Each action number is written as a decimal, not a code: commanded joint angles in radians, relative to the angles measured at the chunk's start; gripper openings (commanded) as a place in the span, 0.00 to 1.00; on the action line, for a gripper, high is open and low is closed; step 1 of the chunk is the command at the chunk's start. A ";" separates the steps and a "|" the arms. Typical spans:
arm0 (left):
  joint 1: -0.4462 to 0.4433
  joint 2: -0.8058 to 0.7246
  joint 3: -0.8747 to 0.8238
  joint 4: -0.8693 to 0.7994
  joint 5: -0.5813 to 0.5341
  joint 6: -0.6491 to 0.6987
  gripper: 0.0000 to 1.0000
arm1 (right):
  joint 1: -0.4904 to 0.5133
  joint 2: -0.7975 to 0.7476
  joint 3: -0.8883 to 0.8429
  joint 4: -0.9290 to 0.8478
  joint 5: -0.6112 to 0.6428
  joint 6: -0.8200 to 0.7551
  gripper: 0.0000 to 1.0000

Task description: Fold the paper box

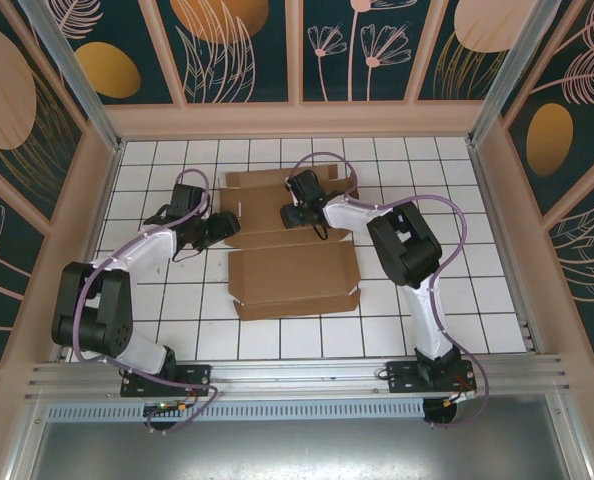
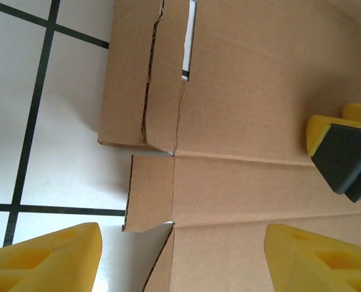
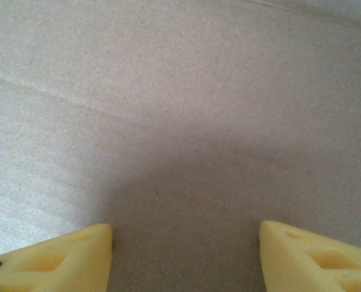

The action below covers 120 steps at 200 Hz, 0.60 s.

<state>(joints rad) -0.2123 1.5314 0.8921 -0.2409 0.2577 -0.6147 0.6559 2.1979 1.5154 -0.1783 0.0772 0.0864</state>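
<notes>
The paper box (image 1: 295,280) is a brown corrugated sheet lying spread on the white tiled floor, with flaps and creases showing. My left gripper (image 1: 220,228) is at its left edge, open. In the left wrist view its yellow fingertips (image 2: 47,261) straddle the box's notched side flap (image 2: 150,191) and a creased panel. My right gripper (image 1: 293,214) hovers low over the middle of the sheet, open. Its yellow pads (image 3: 53,258) sit close above bare cardboard (image 3: 186,121) with nothing between them. The right gripper (image 2: 344,152) also appears at the right of the left wrist view.
White tiles with dark grid lines (image 1: 457,250) surround the sheet on all sides. Beige enclosure walls (image 1: 97,200) close in left, right and back. An aluminium rail (image 1: 297,375) runs along the near edge by the arm bases.
</notes>
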 commanded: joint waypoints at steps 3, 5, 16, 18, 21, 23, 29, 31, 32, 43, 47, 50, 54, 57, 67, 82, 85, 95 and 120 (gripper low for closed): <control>-0.001 0.045 0.017 -0.001 -0.003 -0.007 0.71 | 0.012 0.085 -0.078 -0.254 -0.081 0.015 0.63; 0.000 0.049 0.017 -0.001 -0.001 -0.007 0.71 | 0.012 0.085 -0.078 -0.254 -0.082 0.014 0.63; -0.004 0.070 0.016 0.007 0.016 -0.013 0.71 | 0.012 0.082 -0.081 -0.253 -0.081 0.015 0.63; -0.005 0.073 0.014 0.009 0.020 -0.015 0.71 | 0.013 0.082 -0.082 -0.253 -0.082 0.015 0.63; -0.007 0.077 0.012 0.014 0.024 -0.018 0.70 | 0.013 0.082 -0.083 -0.253 -0.081 0.015 0.63; -0.010 0.079 0.012 0.017 0.026 -0.019 0.70 | 0.013 0.082 -0.083 -0.253 -0.082 0.014 0.63; -0.018 0.084 0.009 0.023 0.026 -0.020 0.70 | 0.013 0.083 -0.082 -0.254 -0.082 0.015 0.63; -0.023 0.086 0.009 0.023 0.024 -0.020 0.70 | 0.012 0.083 -0.083 -0.254 -0.081 0.013 0.63; -0.025 0.086 0.009 0.023 0.023 -0.020 0.70 | 0.012 0.083 -0.083 -0.254 -0.081 0.013 0.63; -0.040 0.096 0.011 0.023 0.008 -0.019 0.70 | 0.011 0.085 -0.081 -0.255 -0.081 0.013 0.63; -0.044 0.102 0.014 0.023 0.003 -0.020 0.70 | 0.012 0.085 -0.079 -0.256 -0.082 0.013 0.63; -0.047 0.105 0.017 0.024 -0.002 -0.019 0.70 | 0.013 0.085 -0.078 -0.257 -0.083 0.012 0.63; -0.049 0.110 0.019 0.024 -0.008 -0.019 0.70 | 0.013 0.085 -0.078 -0.255 -0.085 0.012 0.63; -0.051 0.113 0.022 0.025 -0.012 -0.019 0.70 | 0.013 0.086 -0.077 -0.256 -0.086 0.013 0.63; -0.054 0.129 0.034 0.023 -0.038 -0.012 0.70 | 0.014 0.085 -0.076 -0.256 -0.087 0.013 0.63; -0.056 0.159 0.063 0.009 -0.084 -0.001 0.70 | 0.014 0.087 -0.074 -0.255 -0.089 0.013 0.63; -0.056 0.164 0.068 0.009 -0.087 -0.001 0.70 | 0.014 0.086 -0.074 -0.254 -0.090 0.013 0.63; -0.059 0.177 0.075 0.014 -0.085 -0.003 0.70 | 0.014 0.086 -0.075 -0.254 -0.091 0.013 0.63; -0.090 0.217 0.114 0.042 -0.058 -0.018 0.70 | 0.014 0.086 -0.078 -0.251 -0.090 0.013 0.63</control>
<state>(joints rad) -0.2718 1.7115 0.9501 -0.2279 0.2008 -0.6228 0.6559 2.1979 1.5154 -0.1787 0.0769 0.0841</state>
